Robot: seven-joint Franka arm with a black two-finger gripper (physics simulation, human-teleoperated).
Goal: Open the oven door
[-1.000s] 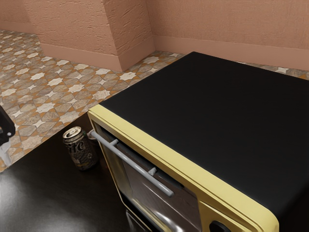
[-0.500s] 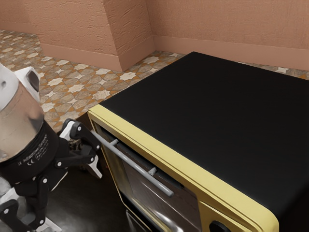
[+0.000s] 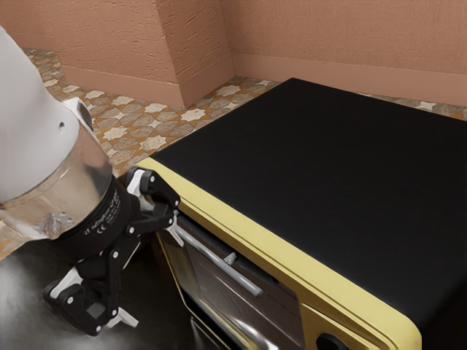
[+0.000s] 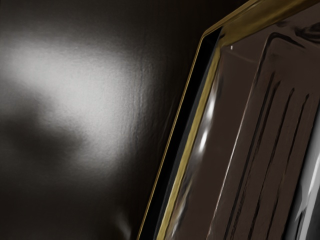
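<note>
While the jaws (image 3: 152, 275) are spread near the tubular handle (image 3: 219, 261), the boxy oven (image 3: 306, 160) and glossy desk (image 3: 22, 299) are backed by rough walls (image 3: 109, 44).

The exterior view looks from above, at the side of the arm (image 3: 40, 124), slanting down over the oven's (image 3: 314, 168) top and front; past the edge of the table (image 3: 160, 328) it takes in floor (image 3: 128, 120) and wall (image 3: 343, 33). The oven is near to it. The wrist view looks from the gripper (image 3: 151, 275), close before the oven, down at its glass door (image 3: 219, 288) and the table beside it. Both views share door, yellow frame (image 3: 255, 239) and tabletop.
</note>
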